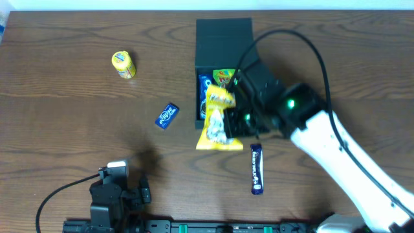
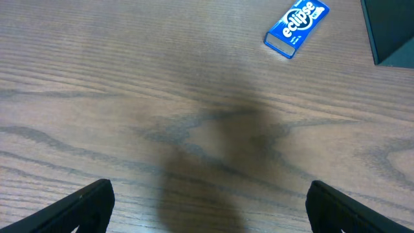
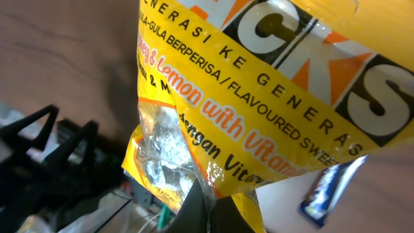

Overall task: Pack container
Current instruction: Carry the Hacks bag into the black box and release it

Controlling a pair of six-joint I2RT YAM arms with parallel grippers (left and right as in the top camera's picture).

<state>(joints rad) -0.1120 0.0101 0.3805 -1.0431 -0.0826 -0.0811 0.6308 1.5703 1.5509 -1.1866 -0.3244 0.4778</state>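
Observation:
The dark container (image 1: 223,37) stands open at the back middle of the table, lid flap tipped back, with a blue packet (image 1: 203,90) and a green-and-red packet (image 1: 224,76) inside. My right gripper (image 1: 231,123) is shut on a yellow sweets bag (image 1: 215,123), holding it over the container's front edge. In the right wrist view the bag (image 3: 259,84) fills the frame, pinched between the fingers (image 3: 210,207). My left gripper (image 1: 121,191) is open and empty near the front edge; its fingertips (image 2: 207,200) frame bare wood.
A blue Eclipse packet (image 1: 167,116) lies left of the container and shows in the left wrist view (image 2: 296,27). A yellow canister (image 1: 123,65) lies at the back left. A dark blue bar (image 1: 257,169) lies in front of the container, also in the right wrist view (image 3: 330,184).

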